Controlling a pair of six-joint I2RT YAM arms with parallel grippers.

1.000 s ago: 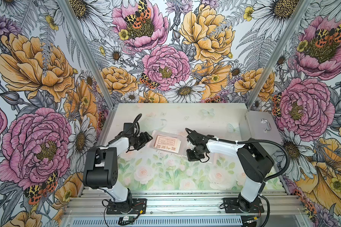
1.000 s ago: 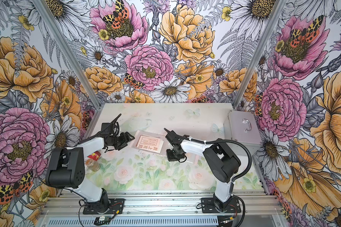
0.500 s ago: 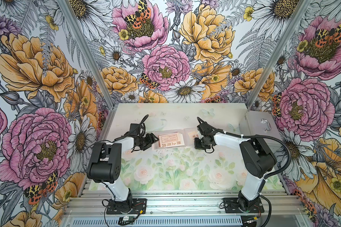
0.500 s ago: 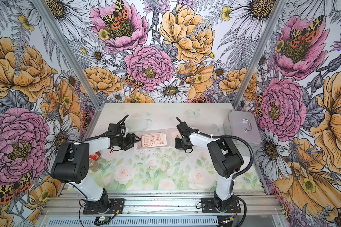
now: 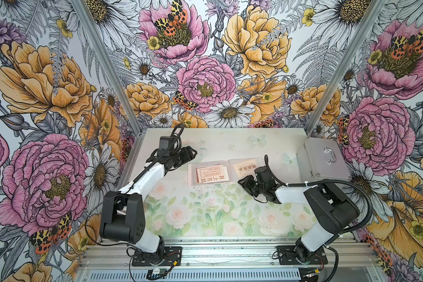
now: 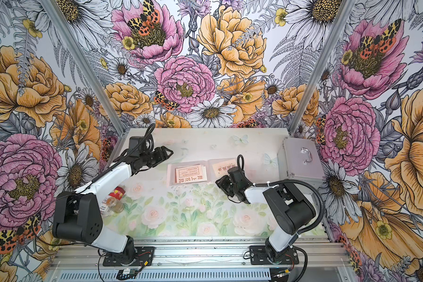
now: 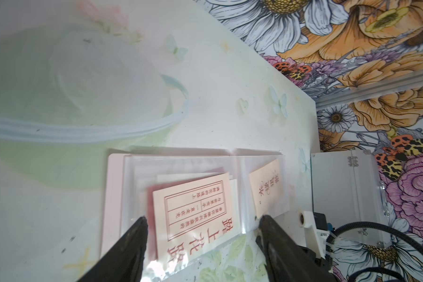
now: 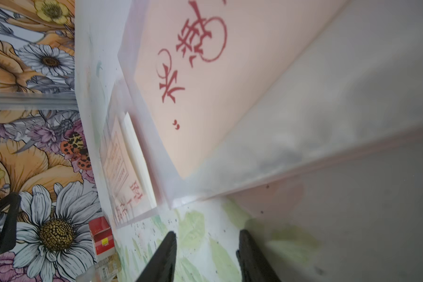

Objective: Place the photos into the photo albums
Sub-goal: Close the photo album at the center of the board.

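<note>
The pale-pink photo album [image 5: 190, 174] lies open at mid-table. A loose stack of photos [image 5: 211, 174] rests on its left page, a cream card with red characters [image 7: 193, 212] topmost over a red one [image 7: 150, 195]. Another cream photo [image 5: 246, 167] sits under the clear sleeve of the right page, and fills the right wrist view [image 8: 217, 85]. My left gripper [image 5: 193, 152] hangs open behind the album's left corner, holding nothing [image 7: 202, 218]. The right gripper [image 5: 242, 183] is open and empty, just in front of the right page over bare table [image 8: 208, 233].
A silver metal case [image 5: 320, 158] with a handle stands at the right edge. A red-and-white carton [image 6: 116, 193] and a small jar [image 6: 114, 203] lie by the left arm.
The right gripper reached the album's right page, moving toward the back, and opened. The cream card now shows in the right page. The left gripper moved right and toward the back.
</note>
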